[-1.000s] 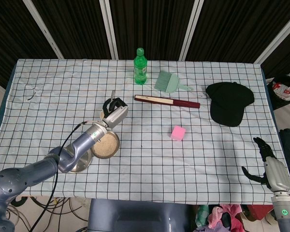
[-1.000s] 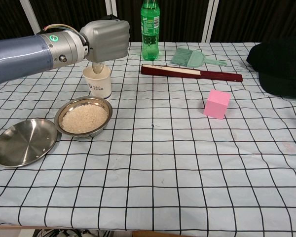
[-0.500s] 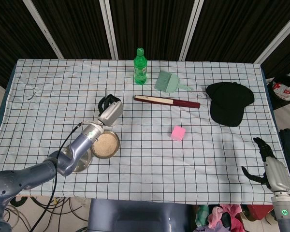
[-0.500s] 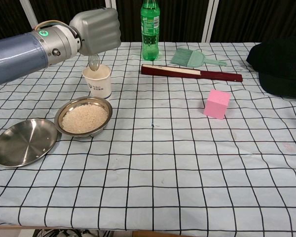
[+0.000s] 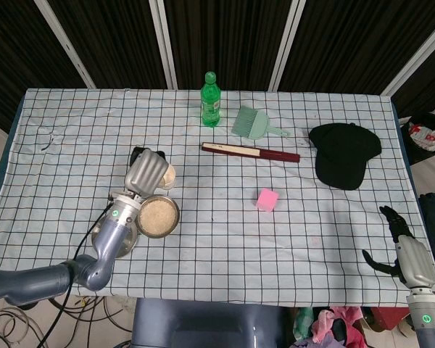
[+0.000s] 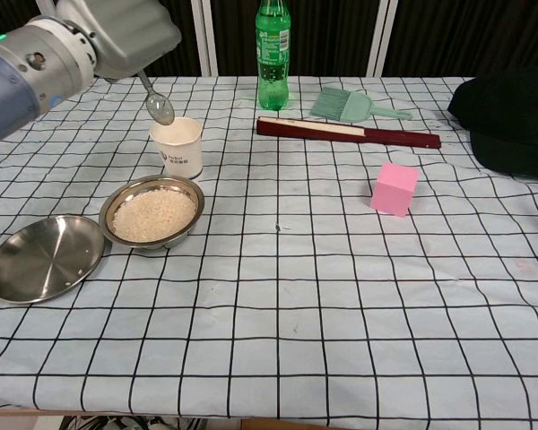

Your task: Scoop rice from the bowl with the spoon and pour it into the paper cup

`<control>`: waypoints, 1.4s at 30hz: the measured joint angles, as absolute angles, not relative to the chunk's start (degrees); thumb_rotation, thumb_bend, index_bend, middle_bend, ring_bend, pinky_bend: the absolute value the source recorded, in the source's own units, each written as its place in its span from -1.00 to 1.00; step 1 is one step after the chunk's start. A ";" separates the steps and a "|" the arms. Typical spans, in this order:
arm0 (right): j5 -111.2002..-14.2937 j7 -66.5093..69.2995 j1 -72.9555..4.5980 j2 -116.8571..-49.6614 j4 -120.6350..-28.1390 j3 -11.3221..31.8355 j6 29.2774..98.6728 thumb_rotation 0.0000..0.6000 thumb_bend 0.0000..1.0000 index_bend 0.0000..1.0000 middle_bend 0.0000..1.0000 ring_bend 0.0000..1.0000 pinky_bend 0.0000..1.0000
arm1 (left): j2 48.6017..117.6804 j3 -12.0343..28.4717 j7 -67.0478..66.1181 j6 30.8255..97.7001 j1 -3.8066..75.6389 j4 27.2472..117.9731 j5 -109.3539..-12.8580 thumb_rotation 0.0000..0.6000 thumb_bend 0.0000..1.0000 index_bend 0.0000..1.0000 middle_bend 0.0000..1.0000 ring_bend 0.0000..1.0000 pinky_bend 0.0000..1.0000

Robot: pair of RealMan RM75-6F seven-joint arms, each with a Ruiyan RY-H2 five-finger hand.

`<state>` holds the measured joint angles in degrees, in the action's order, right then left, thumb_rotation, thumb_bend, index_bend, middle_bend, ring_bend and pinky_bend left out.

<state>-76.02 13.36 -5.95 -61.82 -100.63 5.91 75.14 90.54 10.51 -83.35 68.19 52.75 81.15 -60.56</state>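
My left hand (image 6: 117,36) grips a metal spoon (image 6: 156,102) and holds it raised; in the chest view the spoon's bowl hangs just above the left rim of the white paper cup (image 6: 178,146). In the head view the left hand (image 5: 146,170) covers most of the cup (image 5: 169,174). The steel bowl of rice (image 6: 153,213) (image 5: 158,216) sits in front of the cup. My right hand (image 5: 404,250) hangs off the table's near right corner, fingers apart, holding nothing.
An empty steel plate (image 6: 41,258) lies left of the bowl. Behind stand a green bottle (image 6: 273,54), a green brush (image 6: 351,105) and a dark red folded fan (image 6: 348,133). A pink cube (image 6: 394,189) and a black cap (image 6: 511,118) sit to the right.
My left hand has risen and drawn back to the left, lifting the spoon from inside the cup's mouth to above its left rim. The right hand has not moved.
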 measured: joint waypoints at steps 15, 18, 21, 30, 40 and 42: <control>-76.07 13.33 -5.83 -61.82 -100.61 5.94 75.42 1.00 -0.49 -1.00 -1.00 -1.00 -0.61 | 84.48 0.70 -76.01 71.66 41.91 92.24 -55.71 1.00 0.11 0.60 1.00 1.00 1.00; -76.03 13.41 -5.86 -61.78 -100.61 5.95 75.33 1.00 -0.49 -1.00 -1.00 -1.00 -0.61 | 85.20 -0.36 -74.86 71.10 41.27 90.87 -55.60 1.00 0.11 0.60 1.00 1.00 1.00; -75.99 13.51 -5.86 -61.76 -100.62 5.99 75.31 1.00 -0.49 -1.00 -1.00 -1.00 -0.61 | 85.74 -1.23 -73.89 70.44 40.73 89.65 -55.61 1.00 0.10 0.59 1.00 1.00 1.00; -75.87 13.44 -5.90 -61.78 -100.60 6.03 75.23 1.00 -0.49 -1.00 -1.00 -1.00 -0.61 | 86.97 -2.42 -72.99 69.23 39.66 87.60 -54.19 1.00 0.03 0.56 1.00 1.00 1.00; -75.89 13.40 -5.88 -61.79 -100.61 6.01 75.26 1.00 -0.48 -1.00 -1.00 -1.00 -0.61 | 87.92 -3.29 -72.64 68.47 38.77 86.86 -52.68 1.00 -0.32 0.38 1.00 1.00 1.00; -75.91 13.36 -5.87 -61.79 -100.61 6.01 75.29 1.00 -0.48 -1.00 -1.00 -1.00 -0.61 | 87.96 -3.36 -72.58 68.47 38.70 86.83 -52.62 1.00 -0.44 0.31 1.00 1.00 1.00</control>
<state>-75.91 13.36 -5.87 -61.79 -100.61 6.01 75.29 87.96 -3.36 -72.58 68.47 38.70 86.83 -52.62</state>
